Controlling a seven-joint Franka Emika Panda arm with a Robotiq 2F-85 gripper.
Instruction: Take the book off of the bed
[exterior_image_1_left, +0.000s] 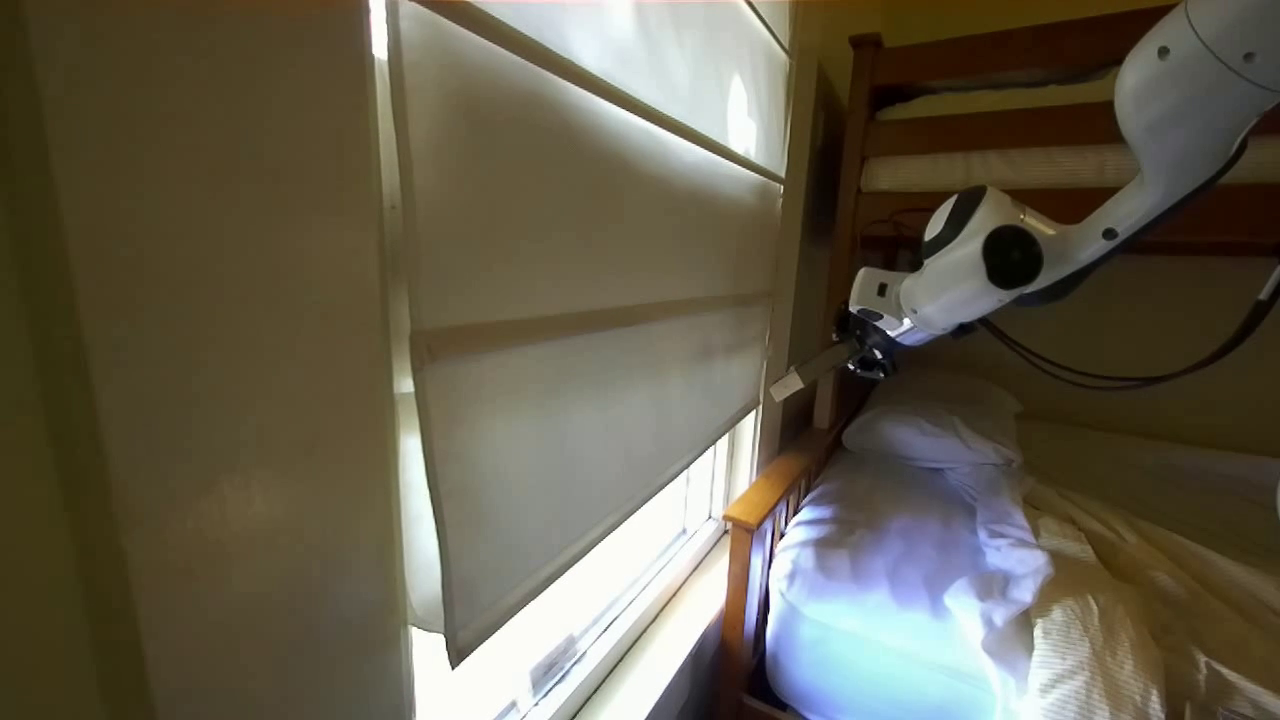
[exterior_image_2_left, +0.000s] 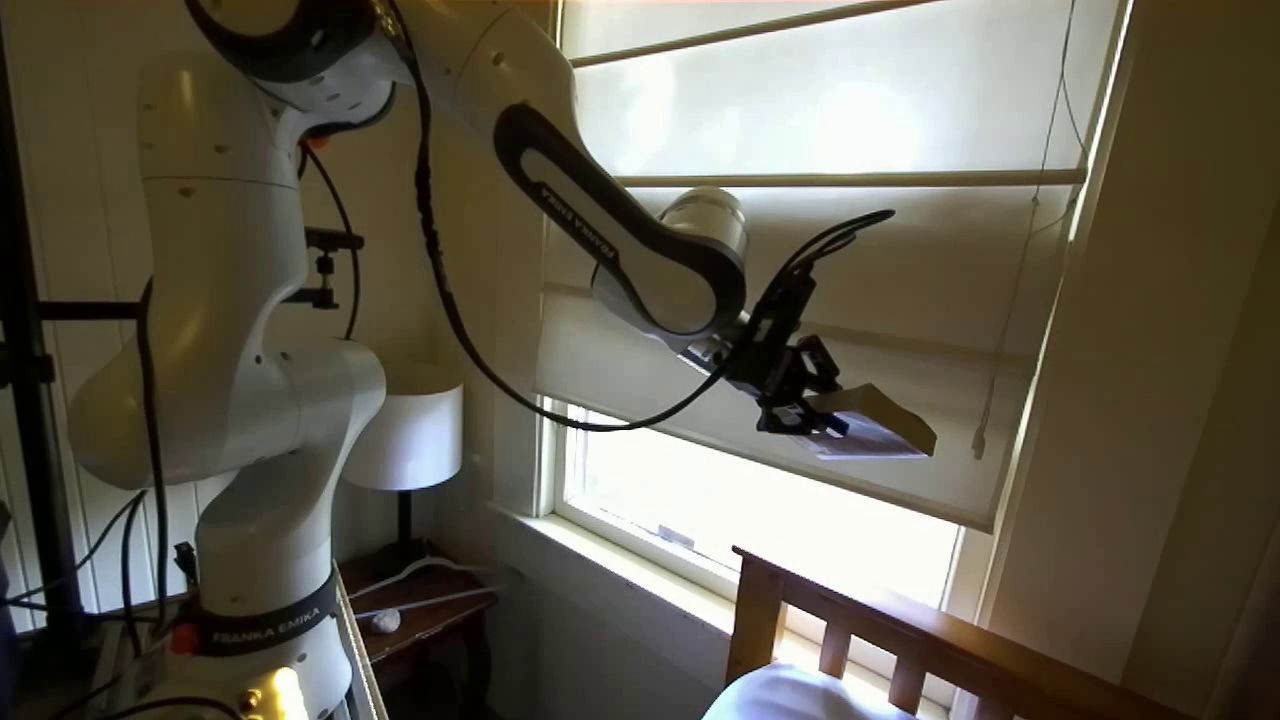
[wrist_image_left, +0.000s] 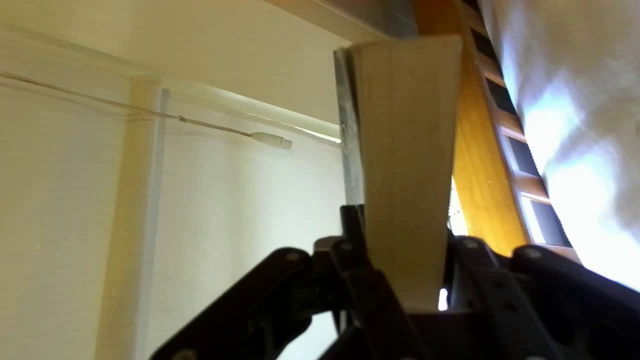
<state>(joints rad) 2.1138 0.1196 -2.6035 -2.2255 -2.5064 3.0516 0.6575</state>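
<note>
The book (exterior_image_2_left: 885, 425) is a thick block with pale page edges. It is up in the air, tilted, in front of the window blind. In an exterior view it shows as a thin slab with a pale end (exterior_image_1_left: 800, 378). In the wrist view its pale page side (wrist_image_left: 407, 150) fills the middle, with a grey cover along the left. My gripper (exterior_image_2_left: 830, 397) is shut on the book, one black finger on each side (wrist_image_left: 401, 235). The bed (exterior_image_1_left: 880, 560) has white rumpled sheets and a brown wooden frame. The book is above the bed's end rail (exterior_image_2_left: 910, 630), apart from it.
The window blind (exterior_image_2_left: 800, 280) hangs behind the book, with a pull cord (wrist_image_left: 270, 140). The upper bunk (exterior_image_1_left: 1010, 130) is beside the arm. A pillow (exterior_image_1_left: 935, 420) lies below the gripper. A lamp (exterior_image_2_left: 410, 435) stands on a small table (exterior_image_2_left: 430, 610) near the robot base.
</note>
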